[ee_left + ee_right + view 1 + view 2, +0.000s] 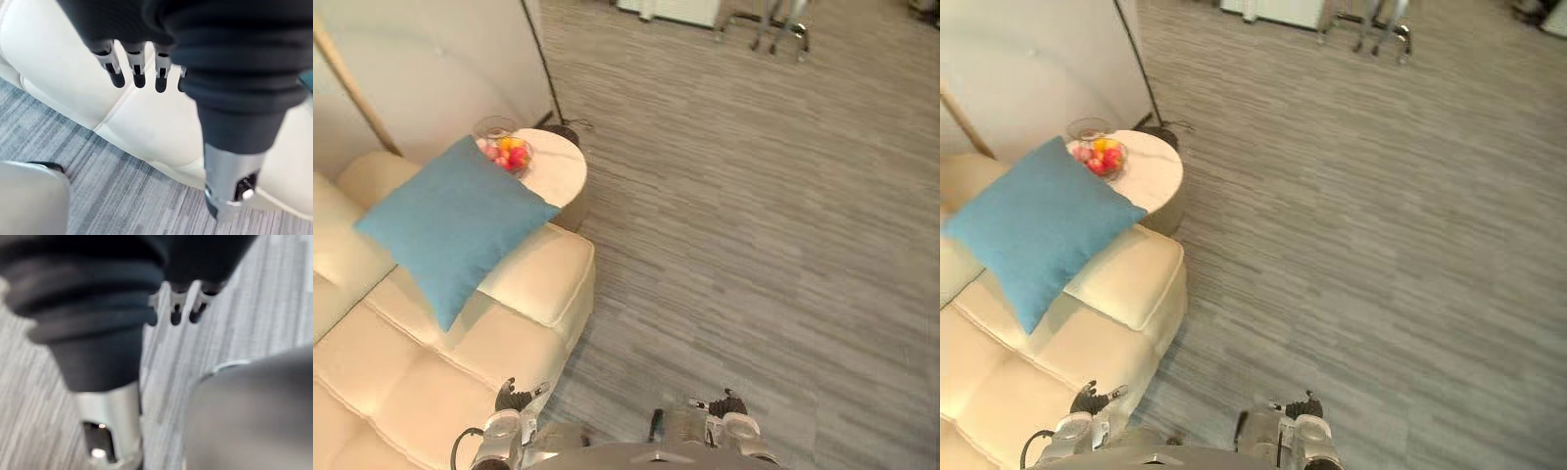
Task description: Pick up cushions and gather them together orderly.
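A single blue square cushion (pixel 455 225) lies tilted on the arm end of a cream tufted sofa (pixel 401 372), one corner reaching toward the side table. My left hand (pixel 137 73) hangs open beside the sofa's front edge (pixel 146 127), fingers straight, holding nothing. In its own wrist view my right hand (pixel 173 308) hangs open over the grey carpet (pixel 274 303), also holding nothing. Both hands are well away from the cushion.
A round white side table (pixel 558 171) stands against the sofa's end with a glass bowl of fruit (pixel 509 152) on it. A thin black pole (pixel 543 69) rises behind the table. Metal chair legs (pixel 773 29) stand far off on the wide grey carpet (pixel 754 245).
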Tool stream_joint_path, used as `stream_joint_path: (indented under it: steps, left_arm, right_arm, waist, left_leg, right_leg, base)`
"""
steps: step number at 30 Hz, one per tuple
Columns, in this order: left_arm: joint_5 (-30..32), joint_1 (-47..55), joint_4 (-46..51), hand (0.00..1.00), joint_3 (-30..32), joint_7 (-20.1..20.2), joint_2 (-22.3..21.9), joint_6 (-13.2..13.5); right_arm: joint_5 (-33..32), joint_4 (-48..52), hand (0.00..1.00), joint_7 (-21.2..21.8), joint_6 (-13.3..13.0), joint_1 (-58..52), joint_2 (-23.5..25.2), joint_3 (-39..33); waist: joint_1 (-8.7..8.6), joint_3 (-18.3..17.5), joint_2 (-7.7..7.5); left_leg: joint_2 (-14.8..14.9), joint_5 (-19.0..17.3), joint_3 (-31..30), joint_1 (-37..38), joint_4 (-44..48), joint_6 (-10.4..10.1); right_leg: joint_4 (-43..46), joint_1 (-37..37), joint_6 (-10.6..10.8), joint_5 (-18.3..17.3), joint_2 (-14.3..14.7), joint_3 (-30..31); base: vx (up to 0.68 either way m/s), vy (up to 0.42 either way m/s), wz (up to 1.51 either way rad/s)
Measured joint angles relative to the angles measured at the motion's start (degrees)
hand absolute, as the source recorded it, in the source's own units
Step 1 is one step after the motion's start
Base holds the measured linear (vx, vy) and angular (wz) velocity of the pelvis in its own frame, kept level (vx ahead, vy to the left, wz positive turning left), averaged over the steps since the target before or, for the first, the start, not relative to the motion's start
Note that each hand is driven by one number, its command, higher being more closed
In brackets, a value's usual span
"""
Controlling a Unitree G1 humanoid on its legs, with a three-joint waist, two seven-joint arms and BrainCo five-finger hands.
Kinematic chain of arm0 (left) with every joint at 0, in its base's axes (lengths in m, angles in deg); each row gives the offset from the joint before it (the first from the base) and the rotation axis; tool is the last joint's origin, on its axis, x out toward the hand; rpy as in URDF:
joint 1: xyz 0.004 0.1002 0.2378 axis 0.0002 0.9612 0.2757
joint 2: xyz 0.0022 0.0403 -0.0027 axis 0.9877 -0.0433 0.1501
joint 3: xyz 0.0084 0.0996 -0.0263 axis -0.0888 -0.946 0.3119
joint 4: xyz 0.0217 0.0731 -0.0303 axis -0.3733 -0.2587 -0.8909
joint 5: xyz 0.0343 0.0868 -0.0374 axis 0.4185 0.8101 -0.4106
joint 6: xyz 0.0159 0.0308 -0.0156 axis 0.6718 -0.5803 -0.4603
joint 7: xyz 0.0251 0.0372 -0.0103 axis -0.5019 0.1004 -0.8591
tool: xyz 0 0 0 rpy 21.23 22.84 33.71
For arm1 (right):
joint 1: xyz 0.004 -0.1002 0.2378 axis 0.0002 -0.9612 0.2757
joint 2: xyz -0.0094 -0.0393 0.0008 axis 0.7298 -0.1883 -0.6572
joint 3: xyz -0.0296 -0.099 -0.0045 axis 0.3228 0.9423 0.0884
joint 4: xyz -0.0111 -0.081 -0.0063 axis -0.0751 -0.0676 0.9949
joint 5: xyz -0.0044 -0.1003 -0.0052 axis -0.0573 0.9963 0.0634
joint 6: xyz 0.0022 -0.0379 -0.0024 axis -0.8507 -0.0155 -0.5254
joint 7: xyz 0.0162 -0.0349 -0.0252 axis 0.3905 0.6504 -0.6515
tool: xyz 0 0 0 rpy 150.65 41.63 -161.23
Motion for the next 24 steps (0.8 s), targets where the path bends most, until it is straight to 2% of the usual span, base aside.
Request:
stream_joint_path:
  steps: [2, 3, 4, 5, 6, 7, 8, 9, 10, 11, 12, 13, 14, 16, 17, 18, 19, 20, 21, 22, 24]
  left_arm:
    - [0.0, -0.2, 0.2, 0.0, 0.0, -0.5, -0.9, 0.0]
    - [0.0, -0.2, 0.3, 0.0, 0.0, -0.5, -0.9, 0.0]
    - [0.0, -0.1, 0.2, 0.0, 0.1, -0.6, -0.9, 0.0]
    - [0.1, -0.1, 0.1, 0.0, 0.4, -0.6, -1.1, 0.0]
    - [0.1, 0.3, 0.1, 0.0, 0.8, -0.6, -1.6, 0.0]
    - [0.3, 0.6, 0.5, 0.0, 1.4, -0.7, -3.1, 0.1]
    - [0.5, 0.8, 0.6, 0.0, 2.0, -0.7, -3.8, 0.1]
    - [0.5, 0.8, 0.6, 0.0, 2.3, -0.7, -4.0, 0.1]
    - [0.5, 0.2, 0.6, 0.0, 2.9, -0.6, -4.4, 0.0]
    - [0.5, 0.0, 1.2, 0.0, 3.2, -0.5, -4.6, 0.1]
    - [0.5, -0.1, 1.5, 0.0, 3.4, -0.4, -4.6, 0.1]
    - [0.5, -0.1, 2.4, 0.0, 3.6, -0.4, -4.4, 0.1]
    - [0.5, -0.1, 2.6, 0.0, 3.6, -0.4, -4.4, 0.1]
    - [0.5, -0.3, 2.8, 0.0, 2.7, -0.4, -4.3, 0.3]
    - [0.5, -0.3, 2.7, 0.0, 2.2, -0.4, -4.1, 0.3]
    - [0.5, -0.4, 2.1, 0.0, 1.5, -0.4, -4.1, 0.3]
    - [0.5, -0.8, 1.1, 0.0, 0.4, -0.4, -3.5, 0.5]
    - [0.5, -1.3, 0.6, 0.0, -0.2, -0.4, -2.9, 0.5]
    - [0.5, -1.2, 0.2, 0.0, -1.5, -0.4, -0.7, 0.5]
    - [0.5, -0.9, -0.4, 0.0, -2.0, -0.4, 0.5, 0.5]
    - [-0.3, -0.2, -1.2, 0.0, -2.2, -0.5, 1.7, 0.6]
  right_arm:
    - [-0.2, 1.1, 0.0, 0.0, 0.2, -0.8, 0.6, -1.9]
    - [-0.3, 1.2, 0.0, 0.0, 0.2, -1.0, 0.8, -2.1]
    - [-0.4, 1.3, 0.0, 0.1, 0.1, -1.2, 1.0, -3.0]
    - [-0.5, 1.3, 0.0, 0.4, 0.1, -1.5, 1.3, -3.4]
    - [-0.5, 1.3, 0.0, 0.6, 0.2, -1.5, 1.0, -3.7]
    - [-1.0, 1.3, 0.0, 0.9, 0.1, -1.5, 0.6, -4.4]
    - [-1.0, 1.4, 0.0, 1.1, 0.1, -1.4, 0.7, -4.3]
    - [-1.0, 1.3, 0.0, 1.2, 0.1, -1.4, 0.8, -4.0]
    - [-0.9, 1.4, 0.0, 1.3, 0.1, -1.4, 0.9, -2.9]
    - [-0.9, 1.3, 0.0, 1.3, 0.2, -1.4, 1.0, -2.5]
    - [-0.9, 1.3, 0.0, 1.3, 0.2, -1.5, 1.1, -2.1]
    - [-1.0, 1.3, 0.0, 1.3, 0.1, -1.5, 1.4, -1.2]
    - [-1.0, 1.3, 0.0, 1.3, 0.1, -1.5, 1.4, -0.9]
    - [-1.0, 1.3, 0.0, 1.3, 0.1, -1.4, 1.5, -1.0]
    - [-1.0, 1.3, 0.0, 1.3, 0.1, -1.5, 1.5, -1.0]
    - [-1.0, 1.3, 0.0, 1.3, 0.1, -1.6, 1.4, -1.0]
    - [-0.9, 1.1, 0.0, 1.3, 0.2, -1.4, 0.9, -1.8]
    - [-1.0, 1.2, 0.0, 1.4, 0.3, -1.1, 1.2, -1.8]
    - [-0.9, 1.1, 0.0, 1.4, 0.1, -0.8, 2.2, -1.8]
    - [-0.9, 1.0, 0.0, 1.4, 0.1, -0.8, 2.5, -1.8]
    - [-0.8, 0.3, 0.0, 1.4, 0.1, -1.0, 2.1, -1.9]
  waist:
    - [0.0, -0.1, -0.37]
    - [0.04, -0.2, -0.48]
    - [-0.25, -0.4, -0.89]
    - [-0.21, -1.4, -0.96]
    - [-0.09, -1.8, -0.07]
    - [0.19, -2.1, 1.2]
    - [-0.04, -2.2, 1.36]
    - [-0.13, -2.4, 1.74]
    - [-0.2, -2.3, 1.66]
    - [0.07, -2.2, 1.74]
    - [0.13, -2.2, 1.74]
    - [0.43, -1.8, 0.91]
    - [0.5, -1.8, 0.84]
    - [0.63, -1.8, 0.64]
    - [0.5, -1.8, 0.72]
    - [0.3, -2.2, 1.41]
    - [0.36, -2.6, 2.15]
    - [0.36, -2.3, 1.25]
    - [0.51, -2.0, -0.91]
    - [0.4, -2.1, -1.81]
    - [0.28, -2.0, -2.11]
  left_leg:
    - [0.6, -2.3, -4.9, 1.4, 0.1, -1.4]
    - [0.6, -2.9, -6.1, 1.9, 0.2, -1.8]
    - [0.6, -4.8, -9.4, 3.4, 0.3, -3.1]
    - [1.5, -5.3, -11.5, 4.1, -0.1, -4.1]
    - [2.1, -5.1, -12.0, 4.1, -0.5, -4.4]
    - [3.4, -3.5, -12.4, 4.1, -0.7, -6.0]
    - [4.4, -2.9, -12.3, 3.3, 0.7, -7.0]
    - [4.9, -2.7, -11.9, 2.6, 2.4, -7.6]
    - [6.4, -1.0, -8.6, -2.0, 12.0, -11.4]
    - [8.7, -0.7, -3.9, -5.9, 20.0, -12.5]
    - [9.9, -0.8, -1.1, -7.5, 23.2, -12.2]
    - [13.2, -1.1, 6.7, -10.6, 28.7, -11.1]
    - [13.9, -1.3, 8.8, -11.4, 29.1, -10.4]
    - [14.4, -1.6, 16.2, -13.7, 22.3, -9.3]
    - [14.4, -1.0, 17.3, -14.3, 19.0, -9.0]
    - [14.4, 5.3, 19.7, -15.4, 10.2, -7.4]
    - [13.8, 9.4, 20.4, -15.6, 5.6, -7.1]
    - [12.5, 10.4, 20.4, -15.1, 3.9, -6.6]
    - [9.7, 12.4, 20.2, -13.6, -0.6, -6.2]
    - [8.6, 13.0, 20.1, -13.2, -2.1, -5.9]
    - [7.3, 13.2, 19.9, -11.6, -3.5, -5.7]
  right_leg:
    - [-12.5, -1.4, 0.5, 3.2, 2.2, 4.2]
    - [-15.4, -1.6, 0.7, 4.4, 2.3, 5.2]
    - [-19.1, -1.4, 0.8, 10.9, 2.2, 6.7]
    - [-17.5, -1.2, -0.9, 13.3, 2.5, 5.9]
    - [-16.1, -1.6, -1.2, 11.6, 2.6, 4.8]
    - [-13.4, -1.7, -2.8, 9.0, 2.5, 2.2]
    - [-12.5, -1.1, -4.1, 7.7, 2.2, -0.4]
    - [-12.5, -0.4, -4.4, 7.0, 2.1, -1.5]
    - [-14.0, 2.6, -5.4, 5.7, 1.9, -4.5]
    - [-16.0, 5.3, -5.9, 5.4, 1.9, -6.6]
    - [-16.9, 6.8, -6.1, 5.2, 1.9, -7.3]
    - [-19.6, 10.6, -6.2, 5.2, 1.8, -9.1]
    - [-20.4, 11.7, -6.2, 5.2, 1.5, -9.9]
    - [-22.5, 14.9, -5.8, 5.3, -0.7, -12.3]
    - [-22.6, 15.3, -5.4, 5.3, -1.1, -13.0]
    - [-22.8, 15.6, -3.9, 5.1, -1.5, -14.3]
    - [-22.7, 15.5, -2.2, 4.4, -1.2, -14.3]
    - [-22.9, 15.5, -1.9, 4.7, -2.0, -14.2]
    - [-24.8, 15.6, -1.6, 5.3, -3.2, -12.9]
    - [-25.9, 15.9, -1.3, 5.5, -3.7, -12.4]
    - [-26.5, 17.5, -1.1, 5.8, -4.6, -12.3]
  base:
    - [0.33, -0.221, 1.33]
    - [0.42, -0.319, 1.19]
    - [0.46, -0.344, 1.14]
    - [0.57, -0.419, 1.12]
    - [0.48, -0.334, 0.93]
    - [0.54, -0.366, 0.85]
    - [0.44, -0.28, 0.85]
    - [0.41, -0.242, 0.99]
    - [0.38, -0.209, 1.03]
    - [0.36, -0.191, 1.02]
    - [0.32, -0.152, 0.81]
    - [0.24, -0.092, 0.57]
    - [0.26, -0.071, 0.63]
    - [0.22, 0.014, 0.55]
    - [0.18, 0.073, 0.61]
    - [0.21, 0.149, 0.62]
    - [0.16, 0.135, 0.61]
    - [0.16, 0.166, 0.51]
    - [0.07, 0.095, 0.37]
    - [0.09, 0.099, 0.33]
    - [0.09, 0.067, 0.15]
